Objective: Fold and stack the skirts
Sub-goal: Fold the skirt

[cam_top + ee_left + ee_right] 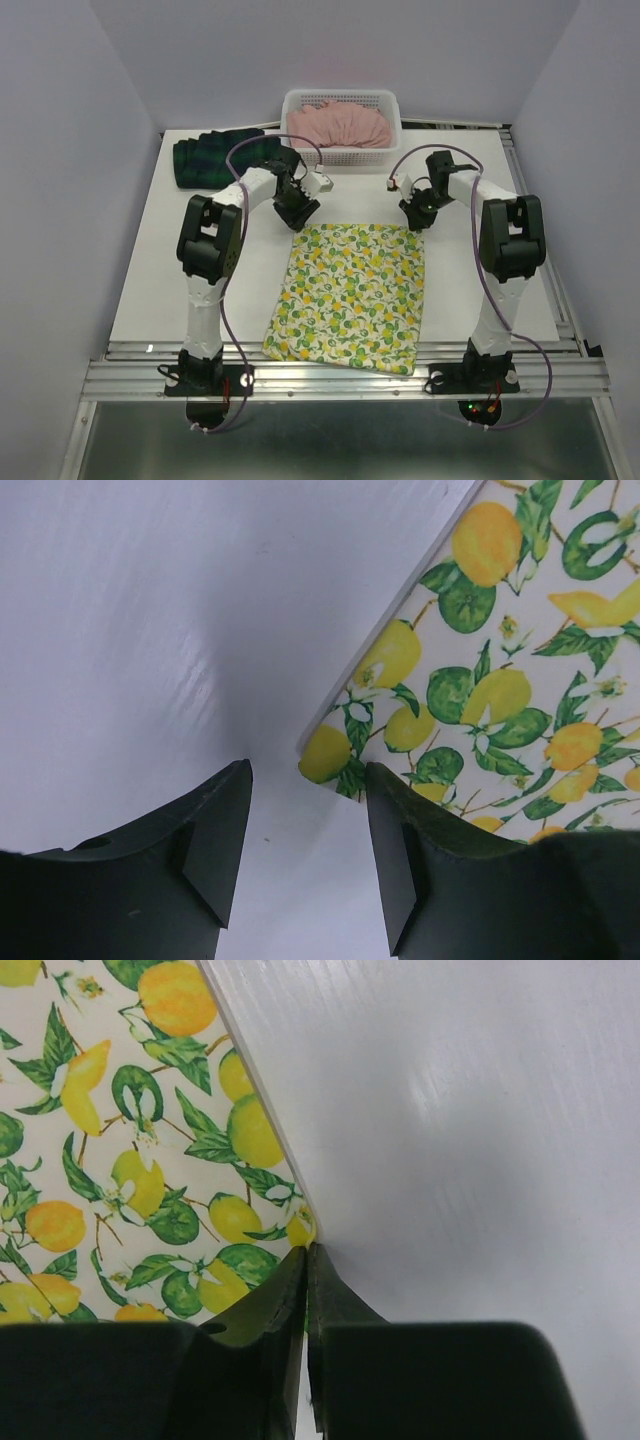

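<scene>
The left hand (pixel 307 780) hung with its jaws apart and nothing between them, straddling bare tabletop (pixel 150 290) just off the far left corner of the lemon skirt (pixel 350 295). One finger (pixel 400 850) stood beside that corner, and the other was out over white surface. The right hand (pixel 306 1260) had its jaws pressed together, with the tips meeting the skirt's far right corner. Whether any cloth was pinched between them could not be told.

The skirt lay flat between the two arms. Its long axis ran from far to near and leaned slightly to the left at the near end. The narrower edge was far, under the hands, and the wider hem was near, close to the tabletop's front edge. White tabletop showed on both sides of it, wider on the left, and a strip lay between its far edge and the basket (pixel 392 104).

The pink skirt (pixel 338 125) was heaped in that basket at the far middle. The plaid skirt (pixel 220 155) lay folded at the far left corner, well apart from the lemon one.
</scene>
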{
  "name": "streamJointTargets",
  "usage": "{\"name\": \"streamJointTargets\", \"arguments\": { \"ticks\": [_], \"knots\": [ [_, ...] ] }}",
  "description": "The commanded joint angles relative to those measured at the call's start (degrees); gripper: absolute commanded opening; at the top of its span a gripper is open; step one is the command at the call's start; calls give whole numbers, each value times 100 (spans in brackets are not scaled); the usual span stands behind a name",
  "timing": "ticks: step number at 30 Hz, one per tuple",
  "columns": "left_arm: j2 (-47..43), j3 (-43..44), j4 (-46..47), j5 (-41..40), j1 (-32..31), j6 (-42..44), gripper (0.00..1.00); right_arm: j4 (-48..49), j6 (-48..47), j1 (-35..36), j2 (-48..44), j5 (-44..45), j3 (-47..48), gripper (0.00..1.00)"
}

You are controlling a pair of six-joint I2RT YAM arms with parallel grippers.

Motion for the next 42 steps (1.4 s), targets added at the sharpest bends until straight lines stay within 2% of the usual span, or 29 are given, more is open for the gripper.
{"name": "streamJointTargets", "arguments": {
  "ticks": [1, 4, 6, 16, 23, 25, 26, 29, 30, 37, 42],
  "knots": [
    [14, 233, 112, -156, -10, 207, 60, -218, -124, -28, 114, -59, 238, 6],
    [172, 401, 94, -147, -10, 242, 60, -235, -124, -28, 131, -68, 238, 5],
    [278, 453, 68, -138, -10, 260, 59, -227, -124, -28, 132, -68, 246, 1],
    [349, 541, -55, 354, -10, 392, 58, -200, -98, -28, 167, -15, 387, 1],
    [621, 718, -266, 459, -2, 479, 39, 37, 113, -28, 175, 90, 431, 1],
    [674, 656, -284, 495, -10, 523, 31, 221, 244, -28, 176, 186, 431, 1],
    [700, 665, -310, 495, -10, 532, 22, 370, 262, -28, 184, 222, 431, 1],
    [806, 787, -407, 477, 16, 462, 8, 686, 412, -28, 228, 424, 484, 1],
    [823, 849, -424, 521, 33, 436, 0, 766, 447, -28, 246, 494, 510, 1],
    [587, 1726, -170, 574, 218, -56, 0, 1311, 956, -81, 290, 820, 1256, 1],
    [323, 2080, -29, 504, 315, 39, 0, 1285, 1098, -81, 228, 732, 1960, 1]
  ]
}}
